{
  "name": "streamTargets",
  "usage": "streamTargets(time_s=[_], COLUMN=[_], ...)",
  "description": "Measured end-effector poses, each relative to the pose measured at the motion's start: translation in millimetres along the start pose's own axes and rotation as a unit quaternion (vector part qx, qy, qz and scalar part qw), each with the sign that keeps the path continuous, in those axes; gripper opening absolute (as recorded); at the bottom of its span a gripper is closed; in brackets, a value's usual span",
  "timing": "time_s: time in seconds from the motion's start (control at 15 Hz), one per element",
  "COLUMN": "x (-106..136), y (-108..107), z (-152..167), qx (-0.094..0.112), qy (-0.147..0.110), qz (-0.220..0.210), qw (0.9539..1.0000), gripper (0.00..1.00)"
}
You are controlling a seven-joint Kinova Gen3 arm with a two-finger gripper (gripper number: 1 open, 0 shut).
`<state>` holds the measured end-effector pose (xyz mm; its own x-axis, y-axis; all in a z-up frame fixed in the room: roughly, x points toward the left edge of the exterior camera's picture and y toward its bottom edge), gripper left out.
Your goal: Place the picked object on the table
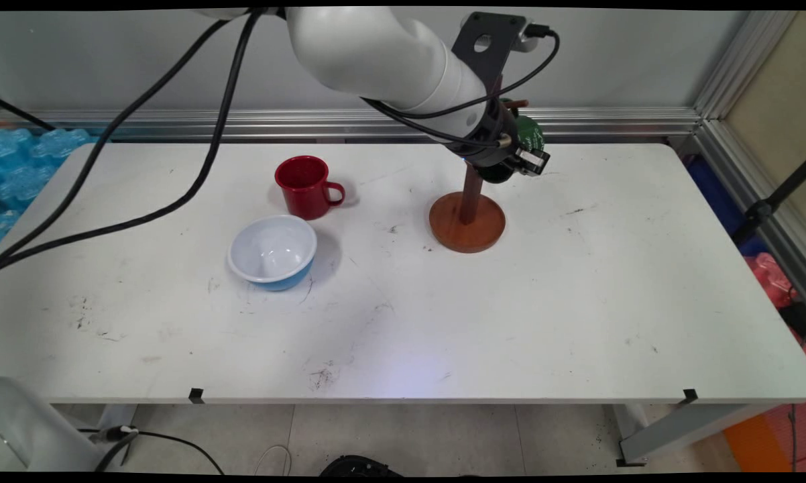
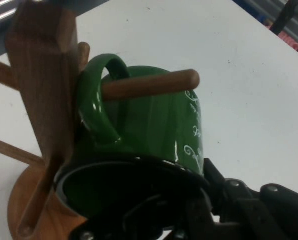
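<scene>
Green mug (image 2: 158,120): hangs on a peg (image 2: 149,84) of the wooden mug tree (image 1: 468,218), handle threaded over it. Claw (image 2: 153,210) is clamped on the mug's rim (one finger inside). Red mug (image 1: 306,186) and blue bowl (image 1: 273,251) sit close together on the tabletop (image 1: 510,315).

green mug (image 2: 158,125) handle hooked over wooden peg (image 2: 149,85) (mug rack (image 2: 39,90)); white table (image 2: 248,60)

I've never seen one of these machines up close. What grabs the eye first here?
The green mug stands out most: its handle is hooked over a peg of the wooden mug stand, right of the table's middle, with the black gripper at the mug's rim. To the left on the white table sit a red mug and, just in front of it, a blue bowl with a white inside.
</scene>
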<state>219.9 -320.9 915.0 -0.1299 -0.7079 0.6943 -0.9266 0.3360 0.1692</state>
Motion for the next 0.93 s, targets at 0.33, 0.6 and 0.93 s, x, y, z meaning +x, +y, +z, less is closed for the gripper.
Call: streamTargets(time_s=[0.33, 0.6, 0.93], x=[-2, 1, 6], y=[-1, 2, 9], z=[-6, -13, -23], qx=[0.000, -0.008, -0.021], qy=[0.000, 0.006, 0.015], qz=[0.006, 0.010, 0.015], qw=[1.0000, 0.9999, 0.9995], gripper=[0.00, 0.00, 0.00])
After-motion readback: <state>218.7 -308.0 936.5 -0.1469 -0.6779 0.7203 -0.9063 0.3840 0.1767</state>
